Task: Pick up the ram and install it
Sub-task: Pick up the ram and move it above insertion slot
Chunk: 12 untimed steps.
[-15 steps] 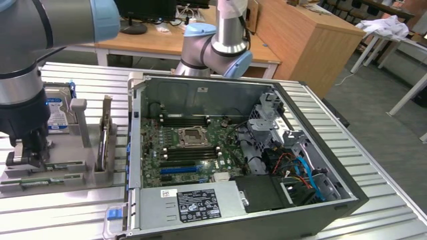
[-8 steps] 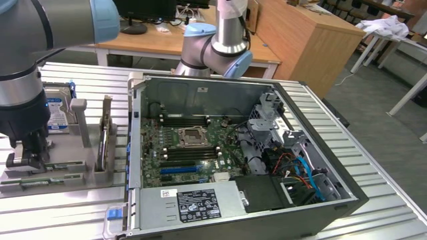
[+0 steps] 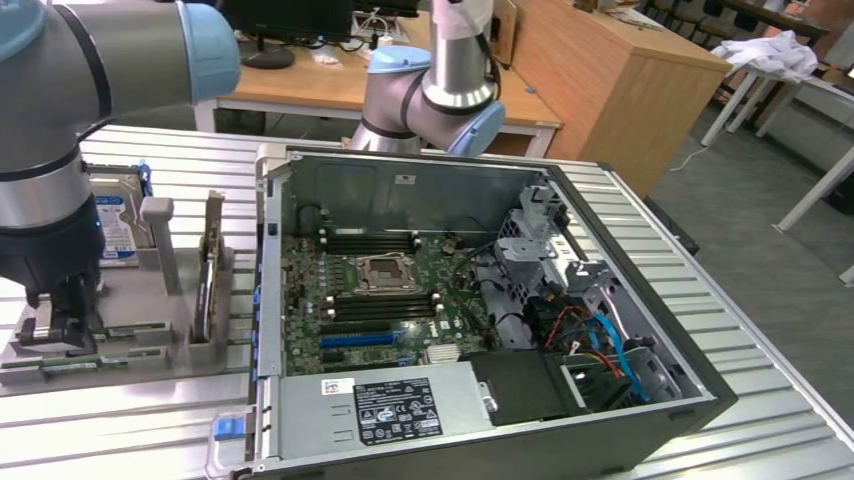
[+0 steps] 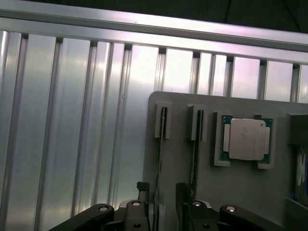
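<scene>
Two ram sticks stand edge-on in slots of a grey holder plate (image 4: 231, 192); one ram stick (image 4: 161, 144) runs between my fingers, the other (image 4: 195, 144) lies just beside them. My gripper (image 4: 162, 195) is open, with one fingertip on either side of the first stick, and I see no contact with it. In the exterior view the gripper (image 3: 60, 325) hangs low over the holder at the exterior view's left, where the ram (image 3: 100, 361) lies as thin green strips. The motherboard (image 3: 380, 290) with its black memory slots (image 3: 374, 241) sits inside the open PC case.
A processor chip (image 4: 247, 139) rests in a pocket of the holder. A silver hard drive (image 3: 118, 215) and an upright expansion card (image 3: 210, 270) stand on the holder behind the gripper. The open PC case (image 3: 454, 440) lies on a ribbed metal table (image 3: 134, 440).
</scene>
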Each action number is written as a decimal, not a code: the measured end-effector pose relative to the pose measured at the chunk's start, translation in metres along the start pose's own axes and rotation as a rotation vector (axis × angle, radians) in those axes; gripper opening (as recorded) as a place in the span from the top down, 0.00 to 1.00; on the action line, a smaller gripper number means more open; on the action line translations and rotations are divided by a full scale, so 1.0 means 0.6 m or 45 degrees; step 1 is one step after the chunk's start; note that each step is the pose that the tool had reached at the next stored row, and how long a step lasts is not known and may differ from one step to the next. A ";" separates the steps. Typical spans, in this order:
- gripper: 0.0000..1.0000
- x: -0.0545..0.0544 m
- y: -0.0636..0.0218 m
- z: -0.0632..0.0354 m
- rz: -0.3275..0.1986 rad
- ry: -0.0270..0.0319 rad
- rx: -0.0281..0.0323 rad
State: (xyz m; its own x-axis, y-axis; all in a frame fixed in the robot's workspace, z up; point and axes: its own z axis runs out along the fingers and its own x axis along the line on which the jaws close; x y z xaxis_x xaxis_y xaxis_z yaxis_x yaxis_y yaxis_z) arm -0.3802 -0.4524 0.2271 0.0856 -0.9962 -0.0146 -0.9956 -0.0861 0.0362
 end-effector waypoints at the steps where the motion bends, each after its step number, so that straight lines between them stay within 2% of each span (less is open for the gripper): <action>1: 0.64 0.000 0.000 0.003 0.000 0.0000 0.0001; 12: 0.64 0.001 -0.001 0.036 0.000 -0.0001 0.0002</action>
State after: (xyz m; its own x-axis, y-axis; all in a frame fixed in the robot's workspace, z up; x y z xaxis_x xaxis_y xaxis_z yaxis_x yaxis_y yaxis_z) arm -0.3802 -0.4525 0.2053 0.0856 -0.9962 -0.0146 -0.9956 -0.0861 0.0360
